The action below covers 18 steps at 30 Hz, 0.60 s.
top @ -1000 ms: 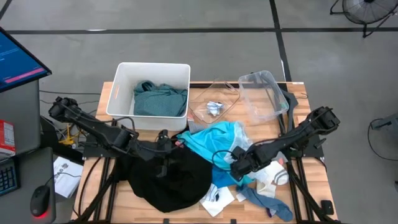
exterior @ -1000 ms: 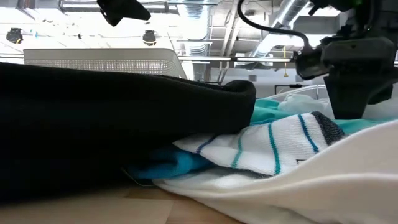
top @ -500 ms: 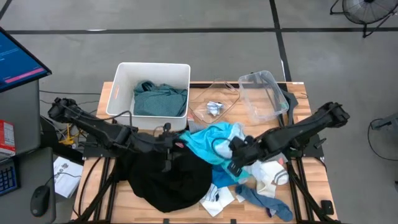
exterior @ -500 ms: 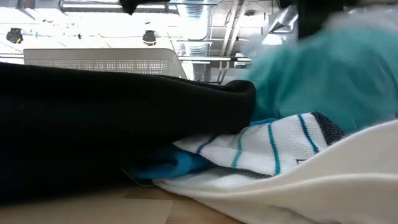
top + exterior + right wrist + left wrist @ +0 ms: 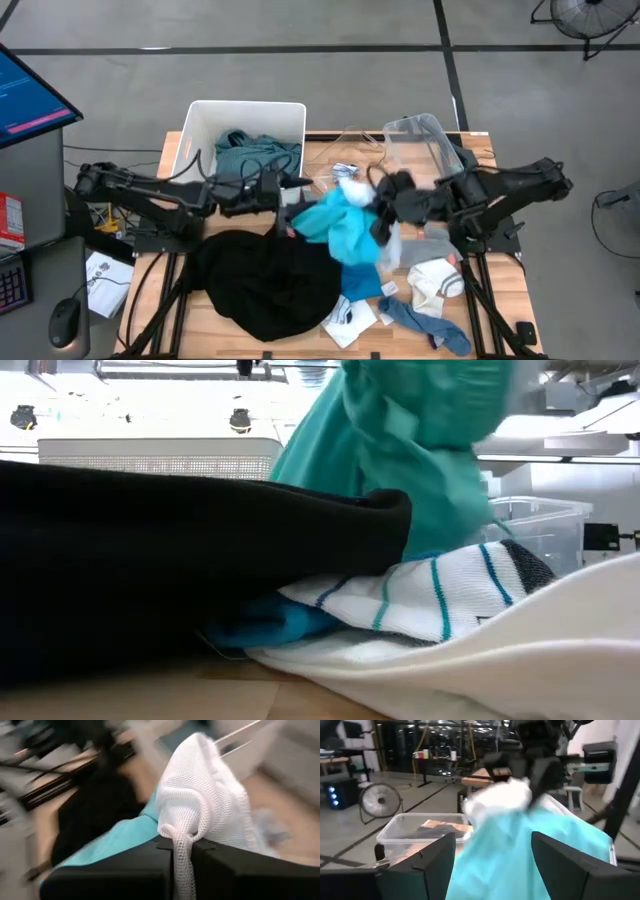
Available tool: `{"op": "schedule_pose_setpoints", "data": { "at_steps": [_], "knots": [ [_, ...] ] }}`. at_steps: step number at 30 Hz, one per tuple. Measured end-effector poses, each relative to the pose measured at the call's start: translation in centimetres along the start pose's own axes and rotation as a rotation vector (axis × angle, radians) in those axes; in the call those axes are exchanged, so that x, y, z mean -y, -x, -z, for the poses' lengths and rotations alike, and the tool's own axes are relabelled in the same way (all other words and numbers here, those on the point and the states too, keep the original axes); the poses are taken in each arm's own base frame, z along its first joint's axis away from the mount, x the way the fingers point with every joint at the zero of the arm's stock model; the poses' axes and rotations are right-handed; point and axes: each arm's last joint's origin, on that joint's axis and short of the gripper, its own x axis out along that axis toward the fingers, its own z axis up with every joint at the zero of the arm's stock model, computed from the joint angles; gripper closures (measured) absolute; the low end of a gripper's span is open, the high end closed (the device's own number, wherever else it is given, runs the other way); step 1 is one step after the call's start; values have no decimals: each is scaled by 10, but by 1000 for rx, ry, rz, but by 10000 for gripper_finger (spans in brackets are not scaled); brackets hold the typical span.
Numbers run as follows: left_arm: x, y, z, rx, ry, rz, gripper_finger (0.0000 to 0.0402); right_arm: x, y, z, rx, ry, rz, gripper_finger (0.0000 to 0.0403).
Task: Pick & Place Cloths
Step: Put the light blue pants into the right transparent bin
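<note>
A: How do the fingers stand?

B: The right gripper [image 5: 181,851] has its fingers pressed together on the bright cyan shirt [image 5: 340,226], pinching a fold with its white mesh lining. The shirt hangs from it above the middle of the table [image 5: 480,320]; its lower end touches the pile. The left gripper [image 5: 492,865] has its fingers spread apart and holds nothing. It waits just beside the white bin [image 5: 190,152].

A: Where are the other cloths?

B: The large black garment [image 5: 265,285] lies at the front, the white and blue socks [image 5: 430,300] near it. A teal-green shirt [image 5: 255,160] is already in the white bin.

A: How to do this step well?

B: I think the right arm should lift higher, so the tail does not drag the socks, then carry it slowly over the bin wall and release only when most of the cloth is inside.
</note>
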Motion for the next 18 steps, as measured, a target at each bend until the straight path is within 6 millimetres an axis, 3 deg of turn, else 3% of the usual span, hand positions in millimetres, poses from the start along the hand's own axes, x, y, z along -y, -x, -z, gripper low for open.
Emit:
{"op": "schedule_pose_setpoints", "data": {
  "at_steps": [9,14,18],
  "knots": [
    [0,0,0,3,28,1,160,77,60,-58,323,-91,451,398],
    [1,0,0,3,29,6,160,119,89,-63,399,-172,665,398],
    [1,0,0,2,29,6,161,144,95,-58,342,-194,804,398]
  ]
}}
